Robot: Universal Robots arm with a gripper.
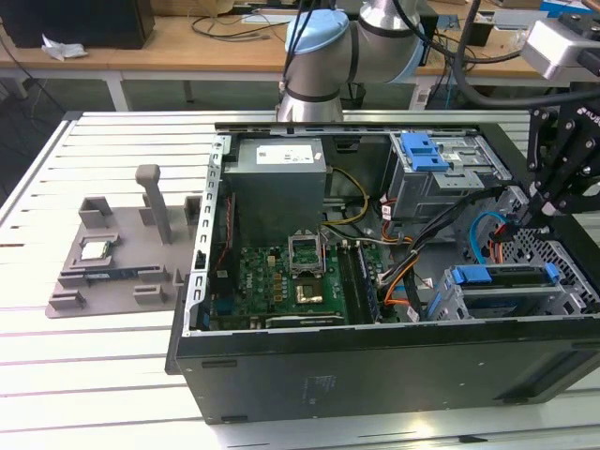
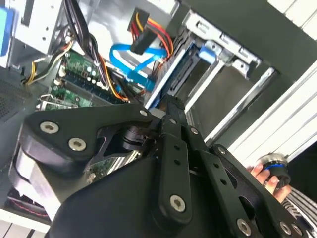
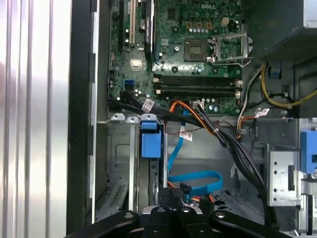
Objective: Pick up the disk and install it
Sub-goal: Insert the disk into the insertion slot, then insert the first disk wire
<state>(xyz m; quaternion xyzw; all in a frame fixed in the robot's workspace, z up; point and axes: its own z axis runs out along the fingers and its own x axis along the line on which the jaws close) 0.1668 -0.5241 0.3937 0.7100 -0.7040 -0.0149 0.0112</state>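
The disk [image 1: 506, 277] lies flat in the lower grey drive cage at the front of the open computer case, on the exterior view's right, with its blue carrier bracket showing at both ends. My gripper [image 1: 520, 220] hangs just above and behind it, over the blue and orange cables. In both wrist views the black fingers meet at their tips with nothing visible between them, so the gripper [image 2: 168, 106] [image 3: 171, 193] looks shut. The disk's blue bracket tab [image 3: 151, 141] [image 2: 207, 54] sits just beyond the fingertips.
The motherboard [image 1: 281, 277] covers part of the case floor. An upper drive cage with a blue latch [image 1: 422, 150] stands behind the gripper. A grey fixture holding a small silver chip [image 1: 97, 249] lies on the table at the exterior view's left. A person's hand [image 2: 260, 173] holds a black knob.
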